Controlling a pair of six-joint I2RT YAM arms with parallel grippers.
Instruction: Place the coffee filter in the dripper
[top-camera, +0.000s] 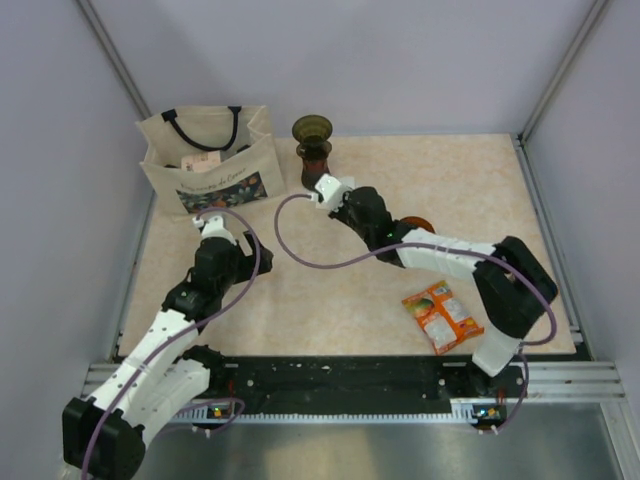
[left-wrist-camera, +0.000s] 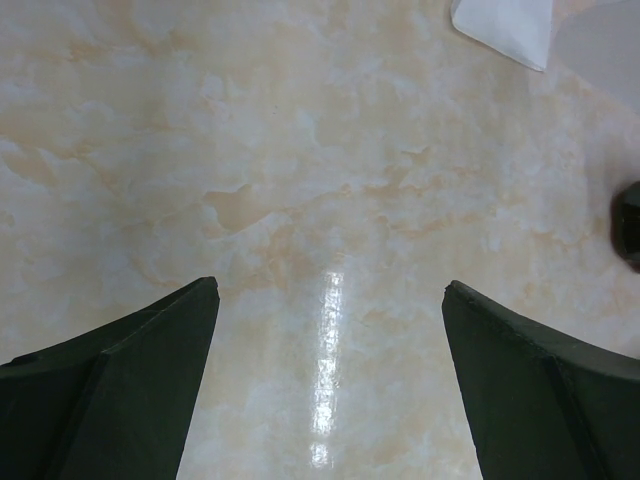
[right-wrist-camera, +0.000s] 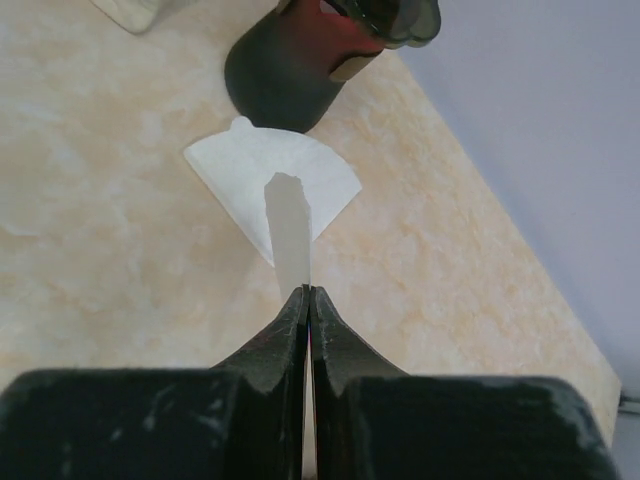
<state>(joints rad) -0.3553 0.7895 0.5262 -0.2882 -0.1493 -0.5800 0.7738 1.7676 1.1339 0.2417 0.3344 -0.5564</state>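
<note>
Right wrist view: the right claw (right-wrist-camera: 307, 292) is clenched, and a narrow strip of white paper rises from between its tips. That strip appears to be the coffee filter (right-wrist-camera: 250, 170), seen nearly edge-on. Another filter fans out flat on the table (right-wrist-camera: 120, 260) beyond the tips.

Past that other filter, touching or nearly touching its far edge, stands the dripper (top-camera: 312, 130), upright at the far side of the table with nothing white in its mouth. So I judge the task to be just past the pick-up. The paper is pinched and lifted clear, and carrying it over, opening it into a cone and seating it all remain.

The left claw (left-wrist-camera: 330, 288) hangs released over bare table to the left, and a corner of the filter shows at the far right of its view. A tote bag (top-camera: 205, 160) stands far left, and a snack packet (top-camera: 440, 315) lies near right.
</note>
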